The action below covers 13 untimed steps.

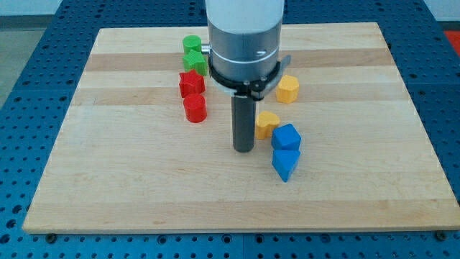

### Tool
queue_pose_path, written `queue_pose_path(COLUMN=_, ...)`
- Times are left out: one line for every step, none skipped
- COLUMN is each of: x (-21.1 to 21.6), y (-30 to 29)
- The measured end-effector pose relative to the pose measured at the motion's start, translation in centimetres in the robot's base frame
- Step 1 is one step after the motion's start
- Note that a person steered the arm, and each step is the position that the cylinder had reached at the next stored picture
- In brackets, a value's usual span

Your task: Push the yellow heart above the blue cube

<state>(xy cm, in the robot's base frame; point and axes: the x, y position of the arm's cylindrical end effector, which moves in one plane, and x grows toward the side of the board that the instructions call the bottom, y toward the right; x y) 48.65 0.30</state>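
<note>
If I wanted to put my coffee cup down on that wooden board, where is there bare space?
The view's left side of the board is bare, left of the red blocks. So is the view's right, beyond the yellow block, and the bottom strip under the blue blocks. The middle is crowded: green blocks, the yellow heart and my tip beside it.

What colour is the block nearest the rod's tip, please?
Yellow: the yellow heart block, right of my tip, camera view.

A pale wooden board (144,180) with long plank seams lies on a blue table (29,43) full of small holes in a regular grid. The blue surface shows on all sides of the board. The light is even and soft, with faint shadows.
</note>
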Motion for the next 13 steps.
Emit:
queue_pose_path(x=-3.1, y=0.0)
queue_pose_path(x=-5.0, y=0.5)
queue_pose_path(x=-5.6, y=1.2)
queue_pose_path(x=-5.6, y=1.2)
queue_pose_path(x=-5.2, y=0.3)
queue_pose_path(x=-2.9, y=-0.6)
queue_pose_path(x=-2.7, y=-0.6)
queue_pose_path(x=-2.0, y=-0.3)
queue_pose_path(x=-2.1, y=-0.2)
queue_pose_path(x=-2.2, y=0.8)
queue_pose_path(x=-2.2, y=0.9)
queue_pose_path(x=-2.2, y=1.4)
queue_pose_path(x=-2.2, y=1.8)
